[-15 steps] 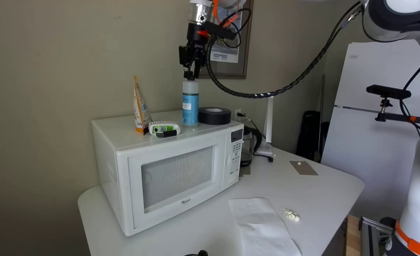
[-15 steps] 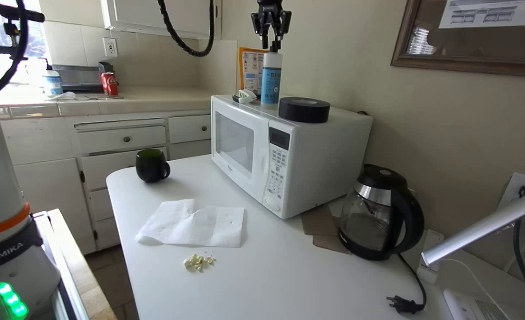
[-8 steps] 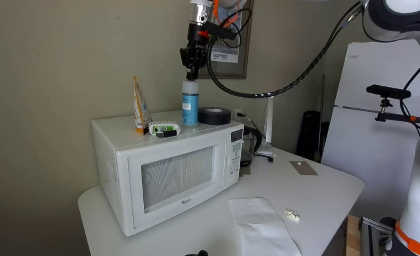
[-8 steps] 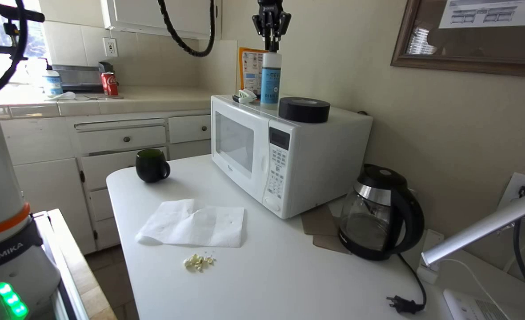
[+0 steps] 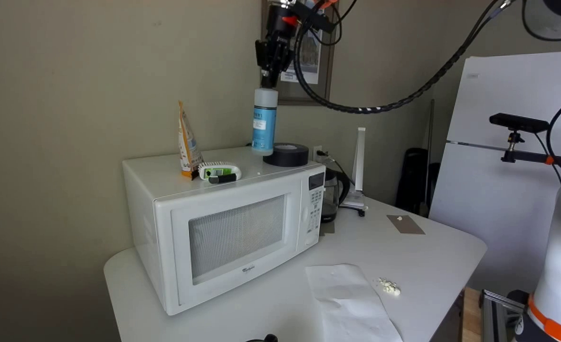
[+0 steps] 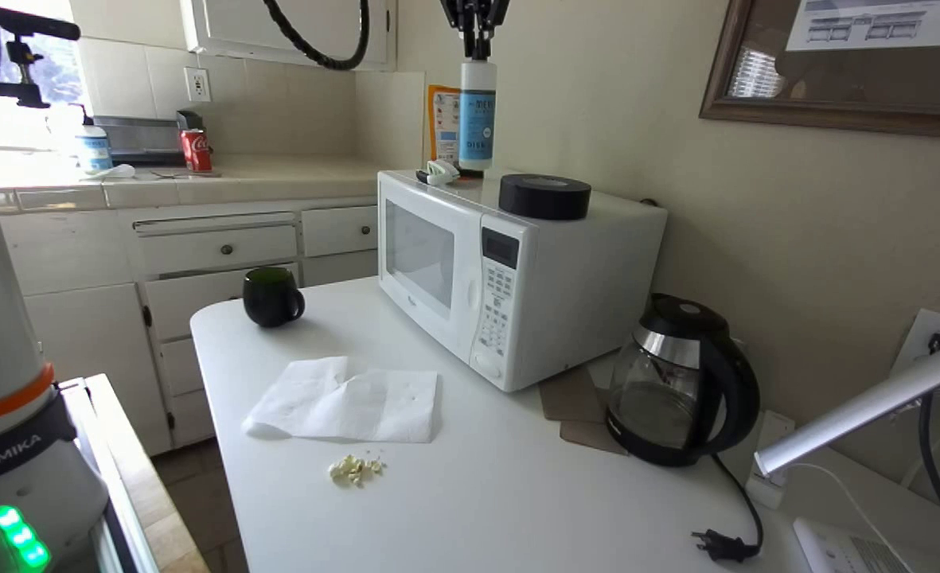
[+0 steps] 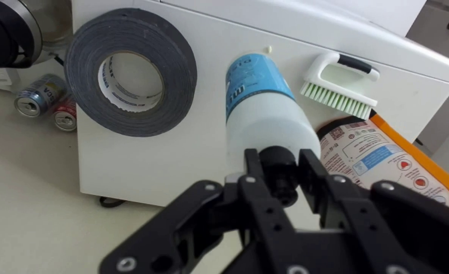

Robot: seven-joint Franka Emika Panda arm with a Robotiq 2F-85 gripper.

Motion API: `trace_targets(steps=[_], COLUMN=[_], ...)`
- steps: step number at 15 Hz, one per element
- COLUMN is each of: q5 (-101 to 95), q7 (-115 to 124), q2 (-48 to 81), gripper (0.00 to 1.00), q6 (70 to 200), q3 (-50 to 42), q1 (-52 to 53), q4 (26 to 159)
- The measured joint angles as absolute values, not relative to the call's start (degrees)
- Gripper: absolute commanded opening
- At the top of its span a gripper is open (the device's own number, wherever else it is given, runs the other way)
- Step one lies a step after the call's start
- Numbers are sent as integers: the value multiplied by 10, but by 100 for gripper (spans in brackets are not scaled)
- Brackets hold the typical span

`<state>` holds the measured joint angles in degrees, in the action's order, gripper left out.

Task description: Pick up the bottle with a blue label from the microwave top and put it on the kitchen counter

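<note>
- The bottle point(image 5: 264, 123) no longer stands on the microwave point(image 5: 235, 237); in both exterior views it now hangs just above the top, its base clear and its body leaning slightly in an exterior view;
- the gripper point(image 7: 280, 158) is clamped on the bottle's dark cap point(image 7: 278, 152), a finger on either side; since the bottle rises with it, the grasp seems to bear the weight;
- the roll of tape point(image 6: 544, 199), the brush point(image 7: 336, 98) and the bag point(image 7: 384, 160) keep their places; the bottle hangs apart from the tape;
- so the pick looks done and the placing is ahead; the counter point(image 6: 501, 493) lies well below, with a paper towel point(image 6: 350, 402) and crumbs point(image 6: 350, 469) on it;
- the next move probably calls for carrying the bottle past the microwave's front edge, then lowering it upright; held only by the cap, it could swing or twist.
</note>
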<state>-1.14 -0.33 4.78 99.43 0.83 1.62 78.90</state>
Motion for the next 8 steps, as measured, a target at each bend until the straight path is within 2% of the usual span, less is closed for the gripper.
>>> trace_targets(steps=[8], q5=[-6], q7=[134], q2=[-167], gripper=[7], q6=[999], q3=[-6], q1=[-15], q4=[1018])
